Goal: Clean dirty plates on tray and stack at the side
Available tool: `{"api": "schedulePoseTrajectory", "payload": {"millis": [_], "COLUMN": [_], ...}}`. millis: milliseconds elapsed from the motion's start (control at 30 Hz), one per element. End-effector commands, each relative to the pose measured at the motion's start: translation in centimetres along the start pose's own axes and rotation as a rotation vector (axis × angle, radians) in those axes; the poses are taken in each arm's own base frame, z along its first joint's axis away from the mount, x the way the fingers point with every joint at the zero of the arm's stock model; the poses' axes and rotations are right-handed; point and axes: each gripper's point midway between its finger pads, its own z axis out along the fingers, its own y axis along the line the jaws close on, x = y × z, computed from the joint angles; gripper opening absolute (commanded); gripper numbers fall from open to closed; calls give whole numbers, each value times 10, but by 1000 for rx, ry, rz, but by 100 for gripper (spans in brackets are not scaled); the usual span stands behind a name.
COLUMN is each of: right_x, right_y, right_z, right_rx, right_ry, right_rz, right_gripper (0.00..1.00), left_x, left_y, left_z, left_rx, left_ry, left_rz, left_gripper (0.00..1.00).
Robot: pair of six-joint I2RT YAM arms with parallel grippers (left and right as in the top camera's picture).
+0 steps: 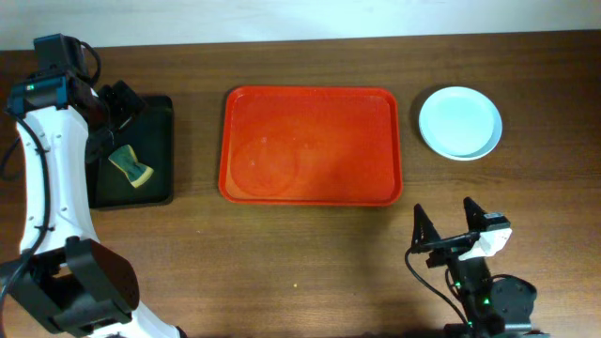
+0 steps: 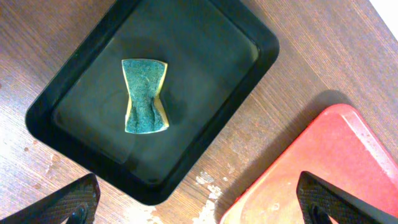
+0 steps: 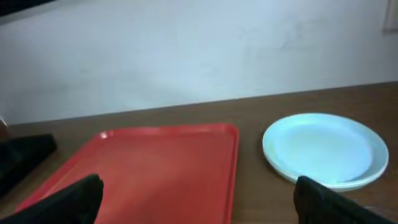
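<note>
The red tray lies in the middle of the table with no plates on it; it also shows in the left wrist view and the right wrist view. The plates sit stacked on the table to the tray's right, pale blue-green on top; the stack shows in the right wrist view. My left gripper is open and empty, above the black tray. My right gripper is open and empty near the front edge, right of centre.
A smaller black tray stands at the left and holds a green and yellow sponge; both show in the left wrist view, tray and sponge. A pale wall rises behind the table.
</note>
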Motion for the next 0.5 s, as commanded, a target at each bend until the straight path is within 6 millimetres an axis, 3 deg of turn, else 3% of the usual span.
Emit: {"api": "schedulePoseTrajectory", "payload": {"millis": [0,133,200,300,467], "right_x": [5,11,34,32,31], "right_y": [2,-5,-16,-29,-31], "right_z": [6,8,9,8,7], "right_rx": [-32,-3,44,124,131], "right_ry": [-58,-71,28,22,19], "right_rz": [-14,-122,-204,-205,-205], "right_gripper": [99,99,99,99,99], "left_x": [0,0,0,0,0], "left_y": [0,0,0,0,0], "left_z": [2,2,2,2,2], "left_rx": [1,1,1,1,1], "left_ry": [4,4,4,4,4], "left_rz": [5,5,5,5,5], "left_gripper": [99,99,99,99,99]}}
